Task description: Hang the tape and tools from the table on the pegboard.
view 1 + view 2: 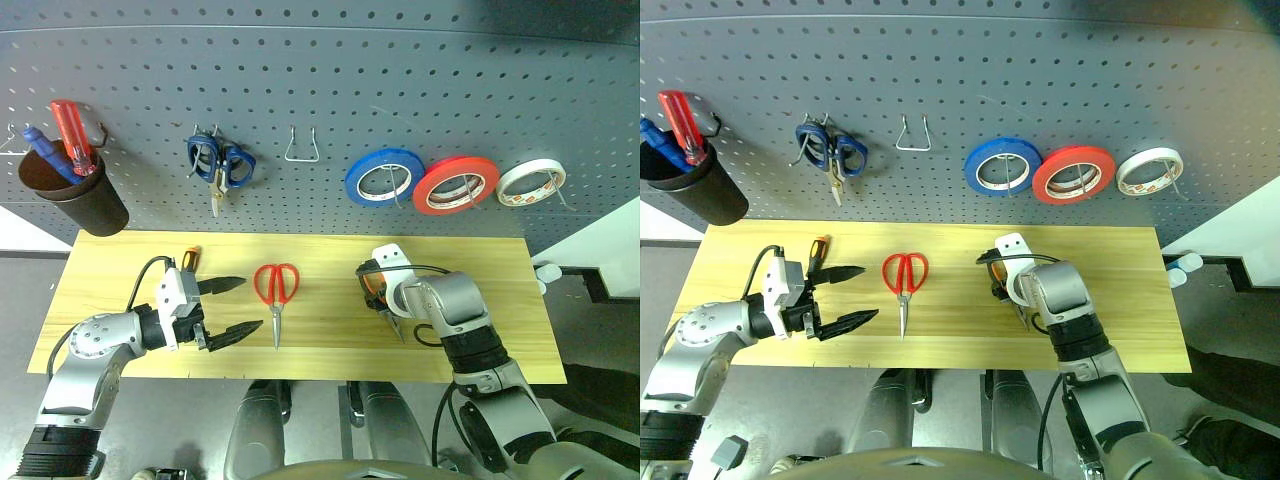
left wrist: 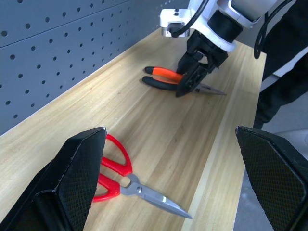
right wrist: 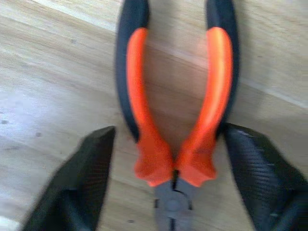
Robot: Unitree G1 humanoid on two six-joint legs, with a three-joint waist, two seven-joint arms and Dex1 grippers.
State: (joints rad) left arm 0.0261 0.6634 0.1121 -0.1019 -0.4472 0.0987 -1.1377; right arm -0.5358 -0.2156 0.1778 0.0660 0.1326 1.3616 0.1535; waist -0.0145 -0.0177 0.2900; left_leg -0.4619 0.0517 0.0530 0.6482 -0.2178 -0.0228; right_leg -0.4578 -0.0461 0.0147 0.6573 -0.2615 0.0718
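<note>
Up close, the right gripper (image 3: 168,163) fingers straddle the pliers (image 3: 175,96), one side touching; left gripper (image 1: 232,308) gapes wide, empty.

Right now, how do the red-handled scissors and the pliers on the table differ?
The red-handled scissors lie free at the table's middle; the pliers lie further right with the right gripper straddling them. Scissors have red loop handles; pliers have long orange-and-black grips. Both lie flat on the wood, not yet hung.

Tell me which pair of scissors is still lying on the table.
The red-handled scissors lie flat on the table; the blue-handled scissors hang from a hook on the pegboard.
</note>
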